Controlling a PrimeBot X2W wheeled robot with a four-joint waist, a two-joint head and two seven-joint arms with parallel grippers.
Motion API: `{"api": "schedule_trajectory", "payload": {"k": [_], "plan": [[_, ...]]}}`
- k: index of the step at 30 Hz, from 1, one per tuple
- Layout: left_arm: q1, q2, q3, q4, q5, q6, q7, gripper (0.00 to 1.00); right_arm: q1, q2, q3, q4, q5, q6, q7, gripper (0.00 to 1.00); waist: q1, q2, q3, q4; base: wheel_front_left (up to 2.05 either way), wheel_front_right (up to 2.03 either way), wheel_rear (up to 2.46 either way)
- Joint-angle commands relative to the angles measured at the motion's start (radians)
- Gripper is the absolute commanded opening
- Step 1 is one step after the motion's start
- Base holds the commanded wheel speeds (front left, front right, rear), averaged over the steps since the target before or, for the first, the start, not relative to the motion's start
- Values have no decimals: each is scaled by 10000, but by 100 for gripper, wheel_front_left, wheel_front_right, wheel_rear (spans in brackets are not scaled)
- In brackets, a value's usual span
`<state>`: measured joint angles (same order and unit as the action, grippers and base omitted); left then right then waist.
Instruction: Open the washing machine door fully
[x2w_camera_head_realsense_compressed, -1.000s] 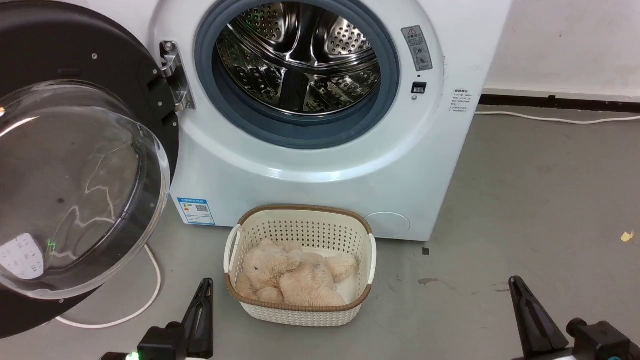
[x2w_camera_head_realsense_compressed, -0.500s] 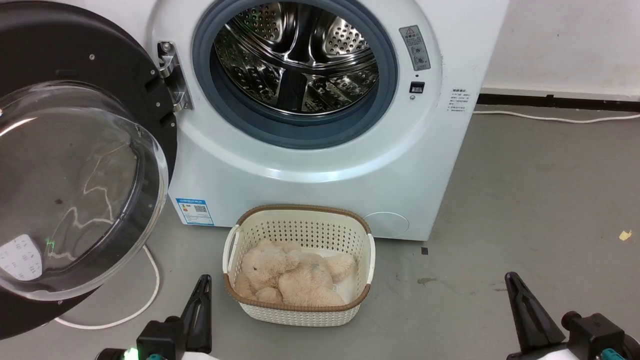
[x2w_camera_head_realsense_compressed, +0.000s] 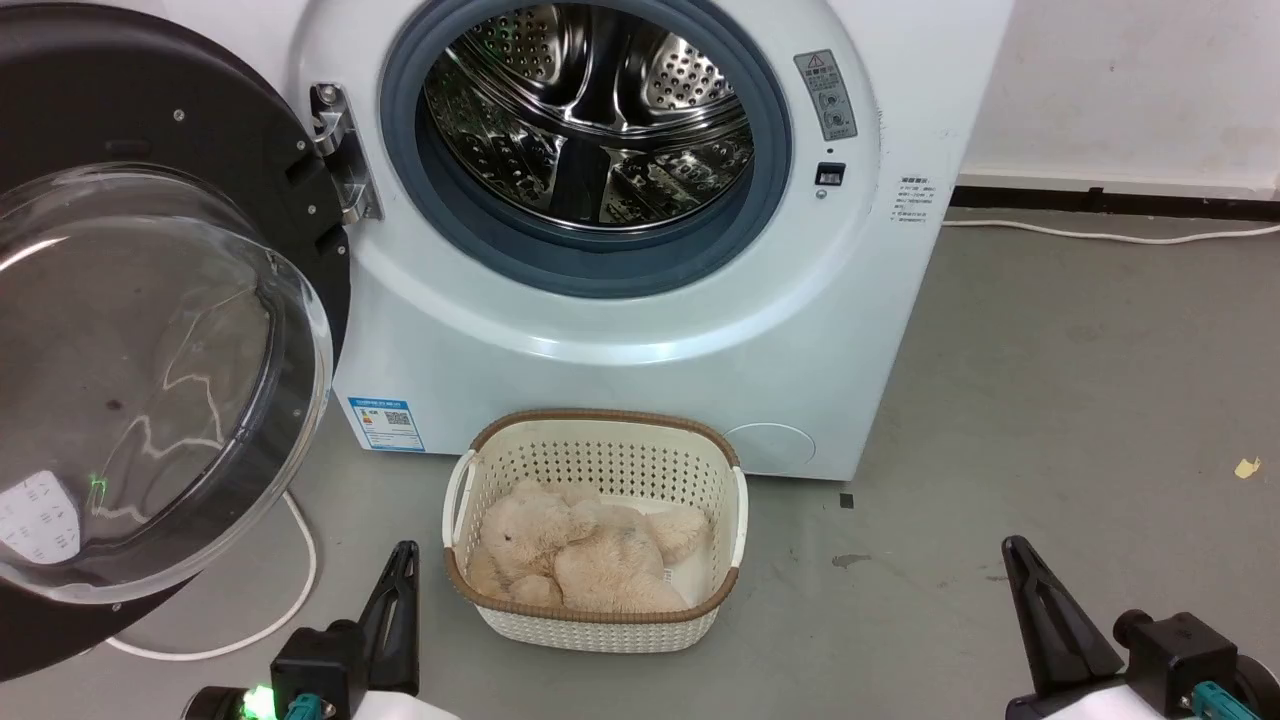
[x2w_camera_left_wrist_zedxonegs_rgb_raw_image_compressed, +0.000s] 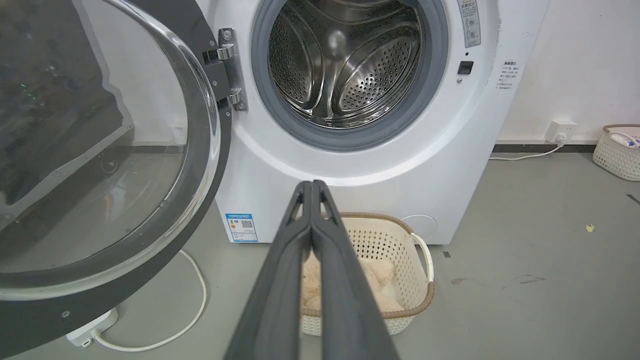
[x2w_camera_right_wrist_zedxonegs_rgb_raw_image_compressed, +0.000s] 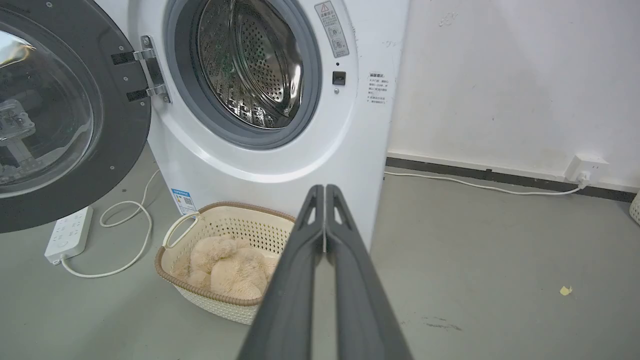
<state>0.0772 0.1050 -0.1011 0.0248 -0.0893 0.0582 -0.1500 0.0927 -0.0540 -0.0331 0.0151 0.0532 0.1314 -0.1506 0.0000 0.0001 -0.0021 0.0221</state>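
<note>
The white washing machine (x2w_camera_head_realsense_compressed: 620, 320) fills the upper middle of the head view, its grey-gasketed steel drum (x2w_camera_head_realsense_compressed: 590, 110) exposed. The washing machine door (x2w_camera_head_realsense_compressed: 150, 370), a black disc with a bulging clear glass bowl, hangs swung wide on its hinge (x2w_camera_head_realsense_compressed: 335, 150) at the left. The door also shows in the left wrist view (x2w_camera_left_wrist_zedxonegs_rgb_raw_image_compressed: 100, 150) and the right wrist view (x2w_camera_right_wrist_zedxonegs_rgb_raw_image_compressed: 55, 115). My left gripper (x2w_camera_head_realsense_compressed: 400, 575) sits low at the bottom left, shut and empty, apart from the door. My right gripper (x2w_camera_head_realsense_compressed: 1020, 565) sits at the bottom right, shut and empty. Pressed-together fingers (x2w_camera_left_wrist_zedxonegs_rgb_raw_image_compressed: 312, 240) show in both wrist views (x2w_camera_right_wrist_zedxonegs_rgb_raw_image_compressed: 325, 240).
A cream perforated basket (x2w_camera_head_realsense_compressed: 600, 620) holding a beige plush toy (x2w_camera_head_realsense_compressed: 580, 555) stands on the floor before the machine. A white cable (x2w_camera_head_realsense_compressed: 290, 600) loops under the door to a power strip (x2w_camera_right_wrist_zedxonegs_rgb_raw_image_compressed: 67, 235). Another basket (x2w_camera_left_wrist_zedxonegs_rgb_raw_image_compressed: 617, 155) stands by the wall at the right.
The whole head picture has slid slightly left and the grippers sit a little higher, so the camera has moved. The door keeps its wide-swung position.
</note>
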Motion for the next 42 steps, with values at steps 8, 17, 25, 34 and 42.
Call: {"api": "schedule_trajectory", "payload": {"k": [8,17,25,34,42], "plan": [[-225,-110,170,-63,166,-123,209,0,-249,19,50,-58,-132,-4,209,0,0,-1,3,-27,0,0,0],[-303,-173,290,-89,269,-188,392,0,-346,21,90,-71,-189,-4,393,0,0,-1,5,-54,0,0,0],[-373,-228,397,-113,362,-246,557,0,-432,24,125,-83,-240,-5,558,0,0,-1,8,-79,0,0,0],[-451,-291,517,-139,466,-312,741,0,-528,26,165,-96,-297,-5,743,0,0,-1,10,-107,0,0,0],[-520,-346,623,-163,557,-370,904,0,-614,29,201,-108,-347,-6,907,0,0,-1,13,-131,0,0,0]]}}
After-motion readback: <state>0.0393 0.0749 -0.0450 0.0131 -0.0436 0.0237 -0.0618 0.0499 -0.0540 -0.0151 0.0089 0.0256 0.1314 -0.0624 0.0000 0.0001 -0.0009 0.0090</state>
